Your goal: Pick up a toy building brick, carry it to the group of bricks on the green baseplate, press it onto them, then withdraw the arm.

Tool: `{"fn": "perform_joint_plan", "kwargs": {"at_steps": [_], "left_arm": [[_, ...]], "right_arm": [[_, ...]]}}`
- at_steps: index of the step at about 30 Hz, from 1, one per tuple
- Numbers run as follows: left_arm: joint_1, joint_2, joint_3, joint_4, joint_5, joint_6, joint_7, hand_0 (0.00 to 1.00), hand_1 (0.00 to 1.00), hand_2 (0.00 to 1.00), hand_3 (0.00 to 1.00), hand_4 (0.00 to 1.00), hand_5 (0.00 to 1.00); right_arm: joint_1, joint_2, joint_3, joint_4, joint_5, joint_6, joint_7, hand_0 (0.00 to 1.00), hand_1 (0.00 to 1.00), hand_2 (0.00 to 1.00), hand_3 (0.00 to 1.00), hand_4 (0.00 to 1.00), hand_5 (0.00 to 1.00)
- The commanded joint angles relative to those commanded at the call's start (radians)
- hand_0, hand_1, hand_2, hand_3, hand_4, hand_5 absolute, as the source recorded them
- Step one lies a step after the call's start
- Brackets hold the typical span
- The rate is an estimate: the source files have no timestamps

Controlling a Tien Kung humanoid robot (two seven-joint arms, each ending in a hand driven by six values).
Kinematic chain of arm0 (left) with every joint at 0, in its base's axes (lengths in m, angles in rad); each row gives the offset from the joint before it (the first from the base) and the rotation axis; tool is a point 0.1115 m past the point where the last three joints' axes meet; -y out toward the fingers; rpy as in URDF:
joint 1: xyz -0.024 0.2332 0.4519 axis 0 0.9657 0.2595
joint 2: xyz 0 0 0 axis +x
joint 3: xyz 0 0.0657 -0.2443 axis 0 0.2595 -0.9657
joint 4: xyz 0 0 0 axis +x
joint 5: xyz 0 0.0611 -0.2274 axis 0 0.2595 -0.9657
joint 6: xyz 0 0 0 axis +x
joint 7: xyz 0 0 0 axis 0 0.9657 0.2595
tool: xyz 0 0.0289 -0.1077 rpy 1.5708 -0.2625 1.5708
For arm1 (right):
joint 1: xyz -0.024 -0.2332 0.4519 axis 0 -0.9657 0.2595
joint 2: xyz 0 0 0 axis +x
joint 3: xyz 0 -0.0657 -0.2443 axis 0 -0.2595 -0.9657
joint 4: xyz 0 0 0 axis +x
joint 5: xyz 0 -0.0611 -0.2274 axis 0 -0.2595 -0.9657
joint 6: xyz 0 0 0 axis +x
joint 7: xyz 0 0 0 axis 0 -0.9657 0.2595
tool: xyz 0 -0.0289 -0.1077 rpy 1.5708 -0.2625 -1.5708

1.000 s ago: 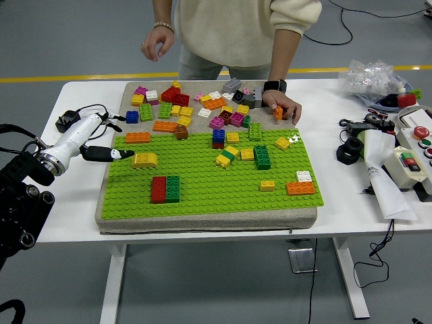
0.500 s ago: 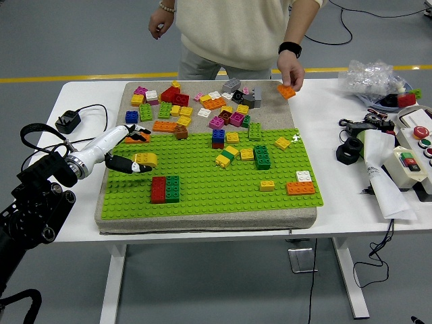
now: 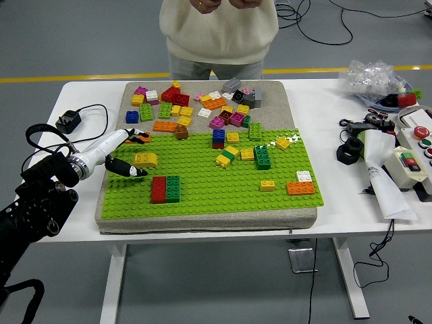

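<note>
Green baseplate (image 3: 202, 192) sits on a grey mat (image 3: 273, 101) on the white table (image 3: 337, 189); you see loose bricks scattered on the mat at 12 o'clock of the plate. Your left hand (image 3: 128, 154) reaches in from 9 o'clock, over the plate's left edge. Its fingers (image 3: 121, 169) are spread around a yellow brick (image 3: 146, 159), with an orange brick (image 3: 140, 138) just beyond at 12 o'clock of the hand; you cannot tell from this view whether the fingers actually grip the yellow brick. A red-and-green brick pair (image 3: 165, 189) stands on the plate at 5 o'clock of the hand, near it. A person in a cream sweater (image 3: 221, 30) stands at the far side, hands raised off the table.
</note>
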Motion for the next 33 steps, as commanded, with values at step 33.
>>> {"fn": "perform_joint_plan", "kwargs": {"at_steps": [33], "left_arm": [[-0.057,-0.04,0.032,0.136,-0.067,0.038,-0.023,0.998,0.809,0.615,0.675,0.863,0.091]], "right_arm": [[-0.003,0.009,-0.001,0.0,0.005,0.008,0.001,0.792,0.702,0.749,0.712,0.905,0.549]]}}
